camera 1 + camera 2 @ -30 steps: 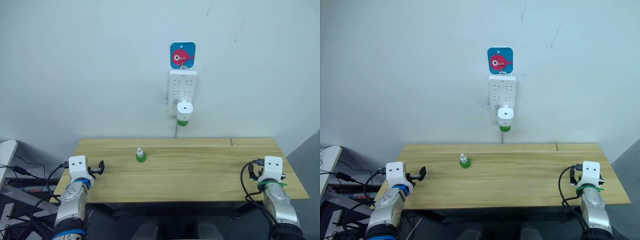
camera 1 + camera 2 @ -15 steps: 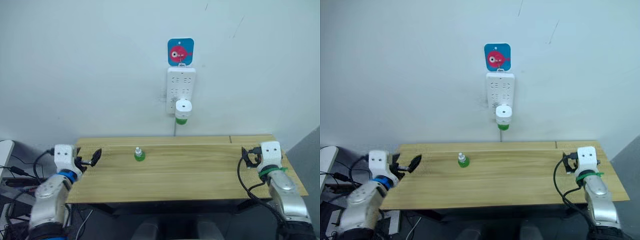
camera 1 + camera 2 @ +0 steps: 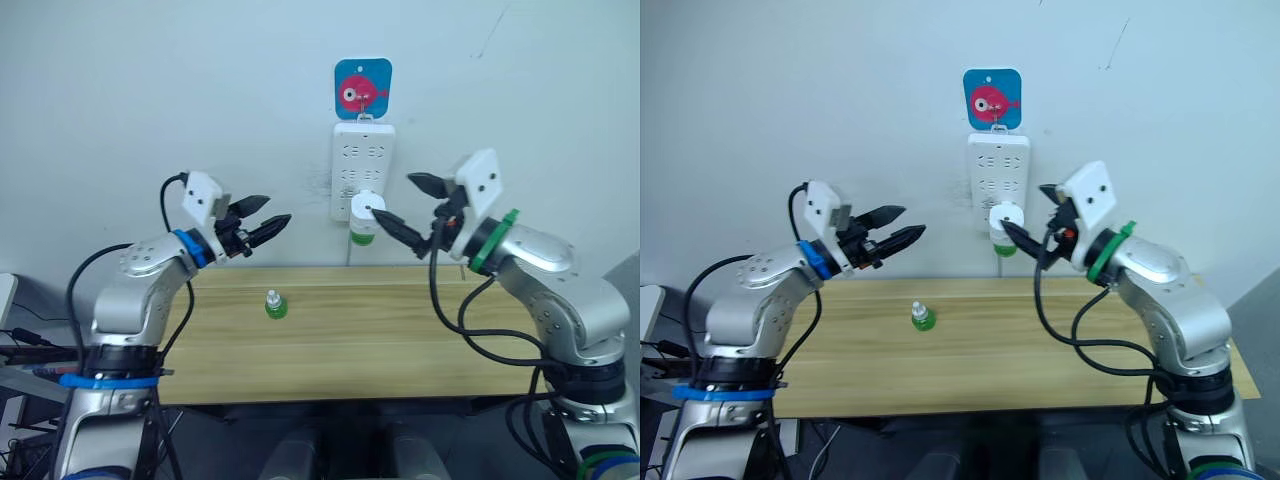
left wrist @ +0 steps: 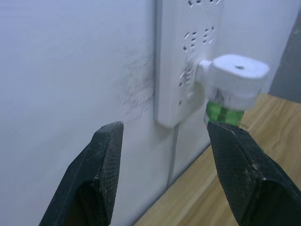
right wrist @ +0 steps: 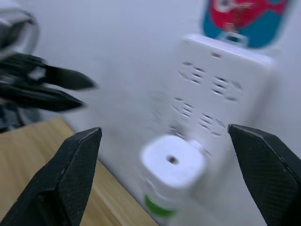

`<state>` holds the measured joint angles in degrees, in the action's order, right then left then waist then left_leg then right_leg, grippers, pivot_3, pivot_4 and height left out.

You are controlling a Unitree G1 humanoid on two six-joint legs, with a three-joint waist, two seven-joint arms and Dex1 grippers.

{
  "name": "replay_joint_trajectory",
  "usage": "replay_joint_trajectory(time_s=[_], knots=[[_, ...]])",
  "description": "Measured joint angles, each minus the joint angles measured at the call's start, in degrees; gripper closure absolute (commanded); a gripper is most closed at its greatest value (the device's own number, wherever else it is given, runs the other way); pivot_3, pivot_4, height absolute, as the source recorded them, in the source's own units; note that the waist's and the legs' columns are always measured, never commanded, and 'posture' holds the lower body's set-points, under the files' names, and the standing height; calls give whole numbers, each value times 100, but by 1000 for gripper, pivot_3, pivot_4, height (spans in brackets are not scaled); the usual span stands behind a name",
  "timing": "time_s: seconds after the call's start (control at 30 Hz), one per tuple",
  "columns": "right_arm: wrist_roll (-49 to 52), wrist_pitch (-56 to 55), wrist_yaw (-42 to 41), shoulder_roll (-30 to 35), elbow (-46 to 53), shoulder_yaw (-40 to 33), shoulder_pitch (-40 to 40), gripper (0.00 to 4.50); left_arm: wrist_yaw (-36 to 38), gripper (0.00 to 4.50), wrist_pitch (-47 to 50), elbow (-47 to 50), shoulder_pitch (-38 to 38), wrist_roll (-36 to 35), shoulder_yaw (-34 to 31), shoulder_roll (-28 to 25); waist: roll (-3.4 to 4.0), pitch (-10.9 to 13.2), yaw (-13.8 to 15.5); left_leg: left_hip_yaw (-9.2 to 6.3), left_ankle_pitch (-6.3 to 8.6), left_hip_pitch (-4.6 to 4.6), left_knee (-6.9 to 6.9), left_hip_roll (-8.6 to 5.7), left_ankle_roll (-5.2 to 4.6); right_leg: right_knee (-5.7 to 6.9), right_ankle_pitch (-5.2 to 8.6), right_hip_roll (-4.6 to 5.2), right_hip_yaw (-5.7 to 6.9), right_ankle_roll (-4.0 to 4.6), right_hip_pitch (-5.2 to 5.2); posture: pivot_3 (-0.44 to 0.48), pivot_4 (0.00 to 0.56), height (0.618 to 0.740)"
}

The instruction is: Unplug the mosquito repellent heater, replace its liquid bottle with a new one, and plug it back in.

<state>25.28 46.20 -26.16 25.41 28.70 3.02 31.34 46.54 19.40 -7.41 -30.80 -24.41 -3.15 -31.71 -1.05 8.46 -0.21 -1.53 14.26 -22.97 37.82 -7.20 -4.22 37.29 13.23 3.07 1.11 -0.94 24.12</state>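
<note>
mosquito repellent heater sits plugged into the bottom of the white power strip on the wall, green bottle hanging under it, fish sticker above the strip. right gripper spread wide just beside the heater, holding nothing; left gripper also parted and empty, well apart to the other side. spare green bottle stands upright on the table below, nothing between either gripper and the heater.
</note>
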Motion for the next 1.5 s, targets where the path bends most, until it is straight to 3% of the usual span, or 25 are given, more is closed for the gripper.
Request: replay_joint_trajectory(time_s=[0.17, 0.5, 1.0, 1.23, 1.5], knots=[[-350, -68, 206, -212, -217, 348, 51, 0, 205, 1544, -477, -1061, -677, 384, 312, 420, -8, 23, 0, 0, 5, -10, 2, -8, -8, -32, -6, 2, -2, -6, 6, -145, 155, 740], [-652, -204, 602, -423, -76, 316, -186, 0, 629, 1544, -1689, -3409, -2292, 1061, 521, 1115, -15, 83, -92, 0, 7, -13, 1, -8, -10, -25, -8, 3, -3, -11, 2, -202, 183, 740], [-830, -56, 1039, -520, 204, 82, -665, 0, 1401, 1544, -2743, -5173, -3296, 1597, 547, 1456, -22, 189, -228, 0, 10, -29, 6, -8, -16, -26, -12, 4, -3, -17, 8, -251, 193, 740], [-1097, 53, 1450, -776, 200, 165, -783, 0, 1720, 3102, -2734, -5298, -3442, 1558, 416, 1521, -20, 192, -292, 0, 10, -46, 7, -8, -16, -25, -12, 4, -2, -17, 26, -253, 192, 740], [-1722, 2, 1976, -1379, -270, 731, -418, 0, 1800, 3107, -2593, -5253, -3428, 1549, 283, 1519, -18, 194, -318, 1, 9, -46, 11, -10, -15, -21, -13, 3, -4, -17, 28, -245, 191, 740]])
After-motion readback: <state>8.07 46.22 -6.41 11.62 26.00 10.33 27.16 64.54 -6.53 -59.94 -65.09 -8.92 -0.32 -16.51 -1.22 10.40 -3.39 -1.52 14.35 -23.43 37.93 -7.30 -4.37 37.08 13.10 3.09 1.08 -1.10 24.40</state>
